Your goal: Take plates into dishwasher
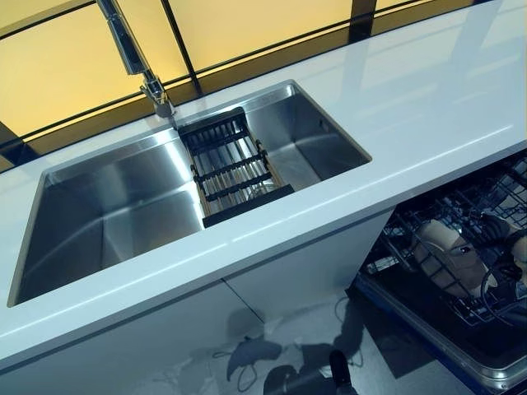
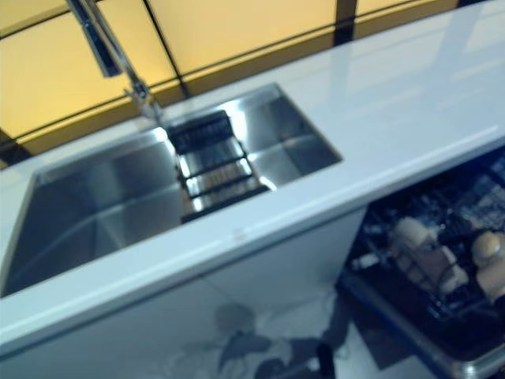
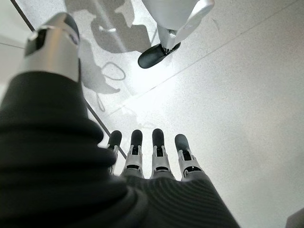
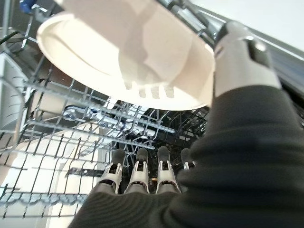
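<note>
A cream plate (image 4: pixel 123 47) stands on edge among the wires of the dishwasher rack (image 4: pixel 71 123), seen from very close in the right wrist view. My right hand (image 4: pixel 142 175) reaches into the rack just beneath it. Its fingers are straight and clear of the plate, and their shadows fall on the plate's face. The thumb (image 4: pixel 242 52) sits beside the plate's rim. In the eye views the pulled-out rack (image 1: pixel 461 288) shows at the lower right, with pale rounded shapes (image 1: pixel 449 251) among its wires. My left hand (image 3: pixel 156 152) hangs open over the floor, holding nothing.
A steel sink (image 1: pixel 107 214) is set in the white counter (image 1: pixel 428 99), with a black drainer rack (image 1: pixel 230 169) across it and a faucet (image 1: pixel 128 49) behind. A white cabinet front (image 1: pixel 272 280) stands left of the dishwasher. A pale round surface (image 4: pixel 28 171) shows under the rack wires.
</note>
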Available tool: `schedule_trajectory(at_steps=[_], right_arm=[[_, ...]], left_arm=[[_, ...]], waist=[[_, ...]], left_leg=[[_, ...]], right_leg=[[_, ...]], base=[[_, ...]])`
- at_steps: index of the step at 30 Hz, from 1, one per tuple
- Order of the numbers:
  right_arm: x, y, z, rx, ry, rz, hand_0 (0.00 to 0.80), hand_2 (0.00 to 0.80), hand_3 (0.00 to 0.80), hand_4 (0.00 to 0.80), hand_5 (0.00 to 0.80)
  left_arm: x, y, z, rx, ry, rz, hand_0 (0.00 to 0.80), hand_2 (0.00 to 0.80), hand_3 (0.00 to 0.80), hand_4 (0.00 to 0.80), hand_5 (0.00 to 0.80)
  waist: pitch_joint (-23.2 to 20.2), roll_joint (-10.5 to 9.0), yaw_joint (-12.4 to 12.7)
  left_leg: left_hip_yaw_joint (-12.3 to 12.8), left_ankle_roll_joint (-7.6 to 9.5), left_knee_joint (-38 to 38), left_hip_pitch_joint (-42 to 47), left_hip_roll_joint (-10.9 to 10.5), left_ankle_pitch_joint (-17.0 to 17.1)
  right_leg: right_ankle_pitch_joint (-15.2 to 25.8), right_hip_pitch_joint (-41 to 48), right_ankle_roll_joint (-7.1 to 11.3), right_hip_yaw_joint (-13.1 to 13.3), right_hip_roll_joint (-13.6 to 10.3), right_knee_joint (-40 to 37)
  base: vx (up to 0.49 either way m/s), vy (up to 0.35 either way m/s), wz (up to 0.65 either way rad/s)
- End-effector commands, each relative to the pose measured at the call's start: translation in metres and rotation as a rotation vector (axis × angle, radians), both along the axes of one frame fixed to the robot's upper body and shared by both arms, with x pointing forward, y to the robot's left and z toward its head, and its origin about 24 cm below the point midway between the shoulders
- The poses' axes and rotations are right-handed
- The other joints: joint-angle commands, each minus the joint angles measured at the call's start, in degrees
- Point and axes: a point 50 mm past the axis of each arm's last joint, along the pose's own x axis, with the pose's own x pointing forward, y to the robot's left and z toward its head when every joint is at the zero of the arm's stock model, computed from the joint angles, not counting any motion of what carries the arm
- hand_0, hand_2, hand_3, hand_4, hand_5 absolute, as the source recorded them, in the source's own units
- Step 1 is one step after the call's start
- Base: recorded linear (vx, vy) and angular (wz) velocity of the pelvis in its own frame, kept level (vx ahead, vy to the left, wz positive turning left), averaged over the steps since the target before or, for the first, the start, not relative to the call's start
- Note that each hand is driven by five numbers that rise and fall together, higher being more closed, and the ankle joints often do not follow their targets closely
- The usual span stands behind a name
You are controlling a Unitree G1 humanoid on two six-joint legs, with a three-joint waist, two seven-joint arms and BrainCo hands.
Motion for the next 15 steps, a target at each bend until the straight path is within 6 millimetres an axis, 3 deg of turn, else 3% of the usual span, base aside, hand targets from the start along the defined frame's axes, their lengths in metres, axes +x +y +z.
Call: schedule_trajectory(at_steps=[1,15], right_arm=[[-0.001,-0.009,0.013,-0.09,-0.01,-0.033,0.0,0.0,0.0,0.0,0.0],[-0.022,-0.03,0.041,-0.055,-0.104,-0.133,0.0,0.0,0.0,0.0,0.0]], left_arm=[[-0.008,0.021,0.003,0.078,0.058,-0.009,0.0,0.0,0.0,0.0,0.0],[-0.028,0.034,0.002,0.112,0.118,0.029,0.0,0.0,0.0,0.0,0.0]], waist=[[-3.67,-6.28,-0.18],[-7.13,-10.08,-0.98]], left_leg=[[-4.04,-0.09,-0.27,-2.79,1.46,4.76],[-2.34,-0.01,-0.27,-0.67,2.98,4.16]], right_leg=[[-4.17,5.62,4.27,0.36,-4.26,0.25],[-4.42,6.97,4.39,0.94,-2.65,0.25]], base=[[0.0,0.0,0.0],[0.007,0.01,0.0]])
